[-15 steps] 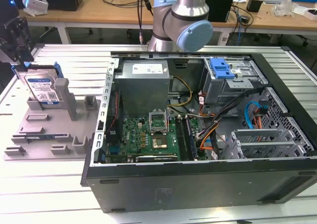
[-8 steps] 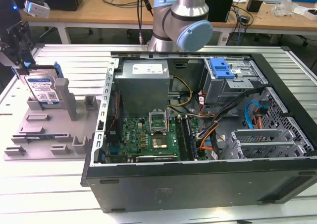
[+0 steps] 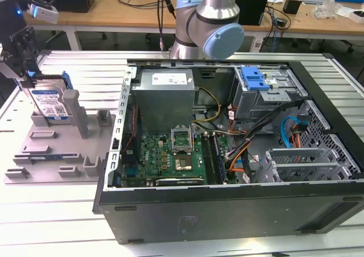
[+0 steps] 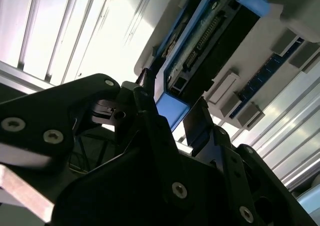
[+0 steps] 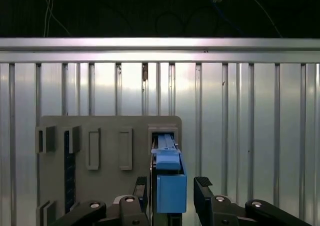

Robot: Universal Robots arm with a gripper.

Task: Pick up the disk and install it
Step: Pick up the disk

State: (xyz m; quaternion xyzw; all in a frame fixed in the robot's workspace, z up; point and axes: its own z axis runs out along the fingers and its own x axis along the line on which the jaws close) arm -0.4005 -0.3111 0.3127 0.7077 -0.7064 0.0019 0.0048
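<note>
Standing on edge in a slot of the grey fixture plate [image 3: 60, 149], the disk [image 3: 50, 104] sits at about nine o'clock from the open computer case [image 3: 227, 211] in the exterior view. Its white and blue label faces the camera, and its blue frame runs along its edges. The gripper [image 3: 27, 72] hangs just over the disk's top edge, at roughly eleven o'clock from it. In the first wrist view the fingers [image 5: 202, 191] are spread, one on each side of the blue frame, and a narrow gap shows between the frame and one finger. Inside the case, a blue latch piece [image 3: 253, 78] sits on the drive cage at about one o'clock from the motherboard [image 3: 165, 154]. The arm's base [image 3: 207, 24] rises beyond the case at twelve o'clock.
</note>
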